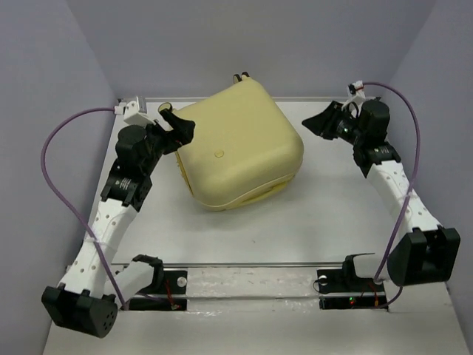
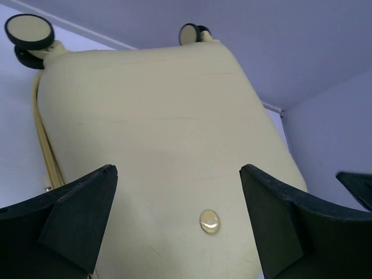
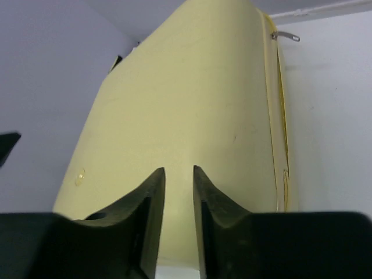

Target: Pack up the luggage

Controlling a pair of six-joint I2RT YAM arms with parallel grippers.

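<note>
- Toward the far middle of the white table (image 1: 332,222) lies the large pale yellow hard-shell suitcase (image 1: 244,148). It is flat, shut and turned corner-on, with its caster wheels (image 1: 241,76) at the back wall.
- Bare tabletop runs on the suitcase's near side and to its right. On its left the strip is narrow and taken up by the left arm (image 1: 111,214).
- The left gripper (image 1: 177,122) sits at the suitcase's far-left corner, fingers spread wide and holding nothing. From overhead it cannot be told whether it touches the shell.
- Only the left wrist view shows the shell (image 2: 163,116) spanning the room between the splayed black fingers (image 2: 81,203), with the small round emblem (image 2: 209,222) low and the wheels (image 2: 29,30) at the far end.
- The right gripper (image 1: 319,123) hangs apart from the suitcase's right corner, pointing at it. Its fingers (image 3: 148,197) are closing with only a slim gap, grasping nothing.
- The right wrist view shows the suitcase's side seam and a metal zipper pull (image 3: 286,36).
- Both arms bow outward from the suitcase towards the side walls, the right arm (image 1: 403,192) included.
</note>
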